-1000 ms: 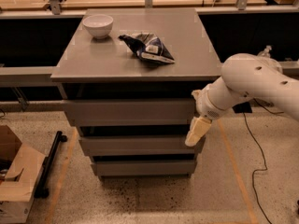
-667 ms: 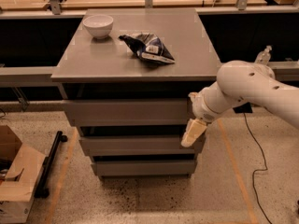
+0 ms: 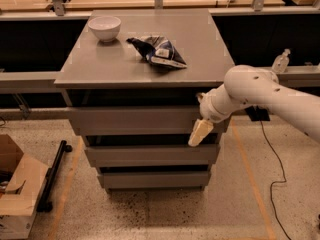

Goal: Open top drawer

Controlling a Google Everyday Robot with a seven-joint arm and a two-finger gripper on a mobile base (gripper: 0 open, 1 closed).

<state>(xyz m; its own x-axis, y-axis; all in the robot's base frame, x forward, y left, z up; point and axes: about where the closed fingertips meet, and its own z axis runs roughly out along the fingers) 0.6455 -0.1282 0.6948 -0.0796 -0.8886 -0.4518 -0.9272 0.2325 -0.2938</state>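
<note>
The top drawer (image 3: 135, 120) is the widest grey flat front, just under the grey cabinet top (image 3: 150, 64). Its front stands a little forward of the cabinet body, with a dark gap above it. Two narrower grey drawer fronts sit below it (image 3: 150, 155) (image 3: 152, 179). My gripper (image 3: 200, 132) hangs from the white arm (image 3: 260, 96) that comes in from the right. Its cream-coloured tip points down-left at the right end of the top drawer front, over its lower edge.
A white bowl (image 3: 104, 28) and a dark crumpled snack bag (image 3: 159, 51) lie on the cabinet top. A cardboard box (image 3: 17, 194) and a black bar (image 3: 54, 174) are on the floor at left. A plastic bottle (image 3: 280, 61) stands on the shelf at right. A cable (image 3: 267, 159) runs over the floor at right.
The arm and gripper have shifted left and slightly down along the right end of the top drawer front. The drawer has not visibly moved.
</note>
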